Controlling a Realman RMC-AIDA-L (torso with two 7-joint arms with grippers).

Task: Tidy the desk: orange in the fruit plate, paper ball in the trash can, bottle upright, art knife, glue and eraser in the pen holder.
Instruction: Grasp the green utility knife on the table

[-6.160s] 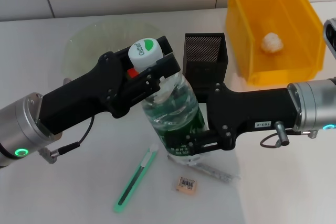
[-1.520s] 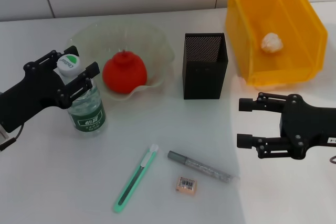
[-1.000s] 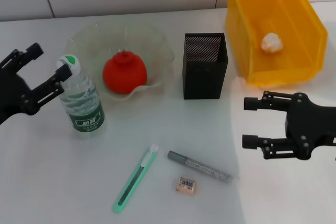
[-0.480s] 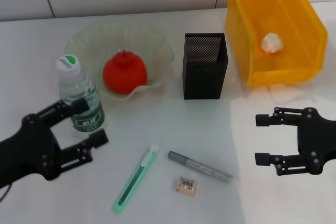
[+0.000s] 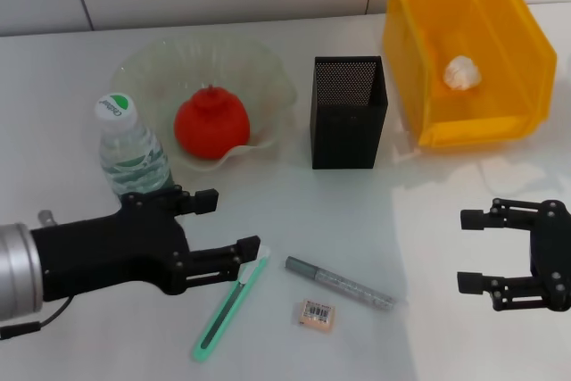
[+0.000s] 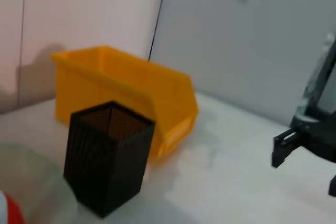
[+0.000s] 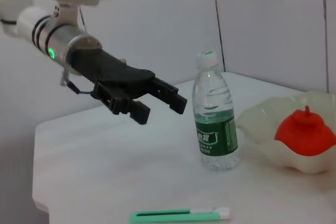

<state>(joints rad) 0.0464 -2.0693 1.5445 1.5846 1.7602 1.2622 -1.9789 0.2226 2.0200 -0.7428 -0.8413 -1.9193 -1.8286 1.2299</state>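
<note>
The left gripper (image 5: 230, 231), fingers spread and holding nothing, hovers just beside the green art knife (image 5: 229, 302), in front of the upright bottle (image 5: 132, 157). The eraser (image 5: 317, 313) and grey glue pen (image 5: 341, 282) lie past the knife, toward the right gripper (image 5: 469, 251), which is also open, empty and well apart. Behind the bottle, the orange (image 5: 211, 124) sits in the fruit plate (image 5: 268, 78); the pen holder (image 5: 349, 111) stands beside that. The paper ball (image 5: 460, 71) rests inside the trash can (image 5: 428, 42). Only the right wrist view shows the bottle's full height (image 7: 214, 118).
</note>
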